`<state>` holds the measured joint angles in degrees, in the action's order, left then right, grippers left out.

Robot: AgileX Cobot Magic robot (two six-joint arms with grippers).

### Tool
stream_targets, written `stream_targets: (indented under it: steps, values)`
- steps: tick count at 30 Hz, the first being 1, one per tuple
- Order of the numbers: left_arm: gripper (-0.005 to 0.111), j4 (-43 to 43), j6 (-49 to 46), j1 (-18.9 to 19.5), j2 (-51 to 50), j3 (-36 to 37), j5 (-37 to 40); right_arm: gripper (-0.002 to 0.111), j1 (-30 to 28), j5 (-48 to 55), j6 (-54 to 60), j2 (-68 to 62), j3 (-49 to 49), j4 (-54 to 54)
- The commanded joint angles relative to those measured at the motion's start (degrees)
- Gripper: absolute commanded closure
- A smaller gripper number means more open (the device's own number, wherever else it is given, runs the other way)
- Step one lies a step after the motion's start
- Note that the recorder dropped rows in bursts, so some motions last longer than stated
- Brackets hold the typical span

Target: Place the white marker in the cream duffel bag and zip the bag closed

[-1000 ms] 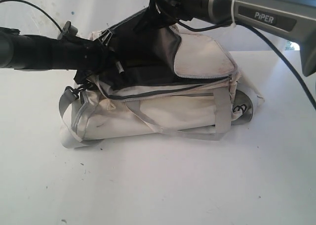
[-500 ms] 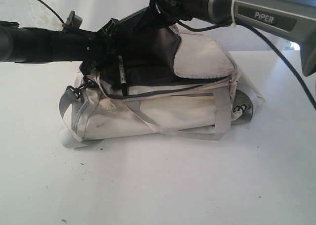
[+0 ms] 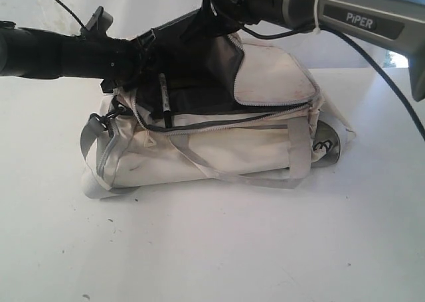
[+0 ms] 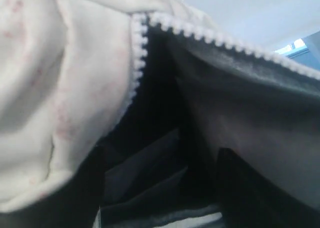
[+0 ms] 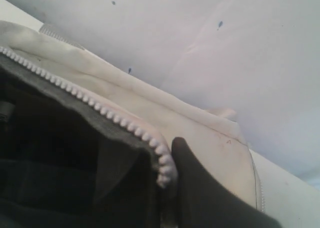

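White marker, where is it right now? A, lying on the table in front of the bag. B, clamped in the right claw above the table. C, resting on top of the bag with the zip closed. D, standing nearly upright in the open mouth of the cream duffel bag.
D: the exterior view shows the white marker standing nearly upright, dark end down, inside the unzipped opening of the cream duffel bag.
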<state>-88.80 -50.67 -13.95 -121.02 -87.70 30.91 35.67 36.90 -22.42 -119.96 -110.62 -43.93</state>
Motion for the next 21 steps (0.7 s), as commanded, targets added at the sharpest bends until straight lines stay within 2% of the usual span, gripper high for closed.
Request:
stream_targets:
  steps: [1, 4, 7, 11, 14, 18, 21]
  values:
    - [0.039, 6.1, -0.1, 2.0, 1.3, -0.3, 5.8, 0.108, -0.5, 0.1, -0.3, 1.0, -0.3, -0.7]
    - [0.039, 13.2, 4.8, 3.2, 1.8, -0.3, 8.7, 0.108, -0.5, -0.1, -0.3, 1.0, -0.3, -0.7]
    - [0.039, 24.6, 10.1, 4.6, 3.8, -0.3, 12.0, 0.108, -0.5, -0.1, -0.3, 1.0, -0.3, -0.6]
    - [0.039, 28.1, 13.2, 6.4, 6.8, -0.3, 14.9, 0.108, -0.5, 0.4, -0.3, 1.0, -0.3, 3.4]
    - [0.039, 33.7, 21.4, 9.2, 8.1, -0.3, 16.6, 0.108, -0.5, 0.6, 0.5, 1.0, -0.3, 7.3]
    - [0.039, 36.1, 24.3, 12.4, 8.4, -0.3, 22.1, 0.108, -0.4, 0.2, 0.5, 1.0, -0.3, 8.6]
    - [0.039, 37.2, 24.3, 12.6, 8.4, 0.2, 25.0, 0.108, -0.3, -0.1, 0.5, 1.0, -0.3, 8.6]
